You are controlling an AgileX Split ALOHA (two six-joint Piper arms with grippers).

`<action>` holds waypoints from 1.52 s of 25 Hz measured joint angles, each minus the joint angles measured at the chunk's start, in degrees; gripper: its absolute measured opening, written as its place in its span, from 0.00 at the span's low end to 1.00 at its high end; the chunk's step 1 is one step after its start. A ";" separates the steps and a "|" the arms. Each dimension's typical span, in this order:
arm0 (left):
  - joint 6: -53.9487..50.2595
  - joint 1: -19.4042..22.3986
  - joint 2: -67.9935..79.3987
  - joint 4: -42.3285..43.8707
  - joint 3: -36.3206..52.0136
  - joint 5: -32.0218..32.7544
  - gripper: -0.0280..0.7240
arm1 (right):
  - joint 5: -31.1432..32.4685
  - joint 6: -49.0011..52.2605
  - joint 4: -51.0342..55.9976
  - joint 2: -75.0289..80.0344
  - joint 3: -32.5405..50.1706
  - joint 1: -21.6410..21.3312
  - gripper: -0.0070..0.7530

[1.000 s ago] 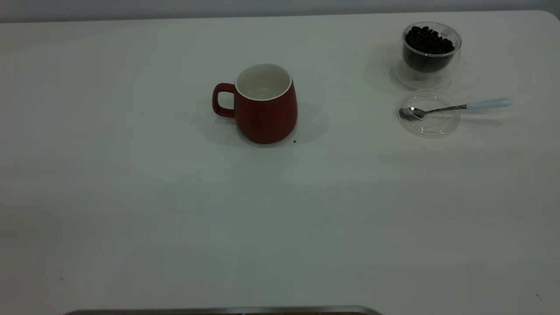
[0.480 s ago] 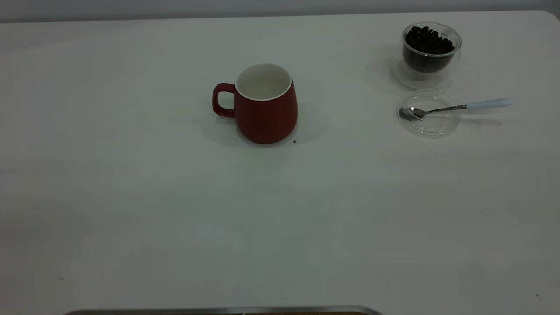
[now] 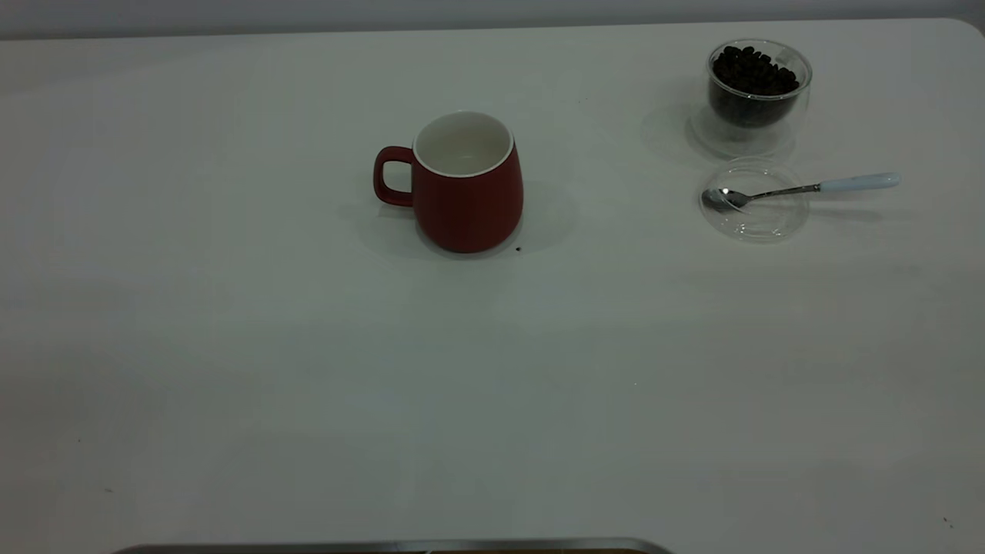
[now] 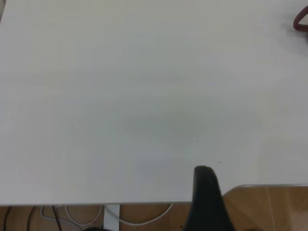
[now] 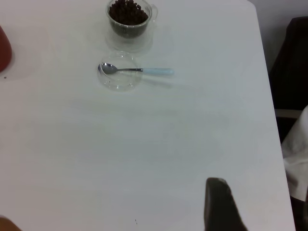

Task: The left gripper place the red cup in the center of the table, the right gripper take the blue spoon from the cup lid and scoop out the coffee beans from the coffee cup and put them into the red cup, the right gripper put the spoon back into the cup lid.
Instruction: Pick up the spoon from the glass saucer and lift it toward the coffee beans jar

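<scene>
Worktop [image 3: 308,385]: smooth, matt white surface with a few dark specks. Red cup [image 3: 468,201]: ceramic, matt dark red outside, glossy white inside and at the rim. Coffee cup [image 3: 758,88] and cup lid [image 3: 758,219]: clear and glossy; blue spoon [image 3: 808,188]: polished metal bowl, smooth pale-blue handle.

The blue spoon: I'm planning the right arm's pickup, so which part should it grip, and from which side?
Probably the pale blue handle of the blue spoon, from above. It juts past the rim of the cup lid toward the table's right edge, clear of the glass, while the metal bowl lies inside the lid. The coffee cup stands just behind the lid, so a low approach from the far side looks cramped.
</scene>
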 joint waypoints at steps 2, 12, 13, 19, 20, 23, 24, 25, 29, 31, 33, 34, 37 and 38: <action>-0.09 0.00 0.00 0.00 0.00 0.00 0.82 | 0.00 0.00 -0.02 0.00 0.00 0.00 0.59; -0.04 0.00 0.00 0.00 0.00 0.05 0.82 | -2.40 2.68 0.20 4.47 -3.03 0.00 0.60; -0.04 0.00 0.00 0.00 0.00 0.05 0.82 | -3.80 3.64 0.25 7.18 -4.16 0.00 0.61; -0.04 0.00 -0.06 0.00 0.00 0.05 0.82 | -10.86 4.04 3.02 32.23 -12.11 0.00 0.79; -0.04 0.00 -0.06 0.00 0.00 0.05 0.82 | -11.75 3.13 4.24 36.94 -12.94 0.00 0.81; -0.04 0.00 -0.06 0.00 0.00 0.05 0.82 | -14.92 -1.40 10.81 49.71 -14.91 0.00 0.83; -0.04 0.00 -0.06 -0.02 0.00 0.06 0.82 | -15.96 -3.97 14.09 54.04 -15.41 0.00 0.83; -0.04 0.00 -0.06 -0.02 0.00 0.11 0.82 | -17.21 -6.98 17.74 58.29 -15.95 0.00 0.83; -0.04 0.00 -0.06 -0.14 0.00 0.17 0.82 | -20.16 -19.02 30.66 73.11 -19.19 0.00 0.82; -0.04 0.00 -0.06 -0.14 0.00 0.17 0.82 | -20.91 -23.78 36.56 79.32 -21.12 0.00 0.82; -0.04 0.00 -0.06 -0.14 0.00 0.17 0.82 | -21.38 -27.32 41.82 84.76 -23.45 0.00 0.82; -0.04 0.00 -0.06 -0.14 0.00 0.17 0.82 | -21.51 -28.82 44.25 87.38 -24.37 -0.17 0.82; -0.04 0.00 -0.06 -0.14 0.00 0.17 0.82 | -20.55 -31.93 49.95 93.75 -27.07 -2.42 0.81; -0.04 0.00 -0.06 -0.14 0.00 0.17 0.82 | -20.00 -32.96 51.89 95.63 -27.34 -3.72 0.81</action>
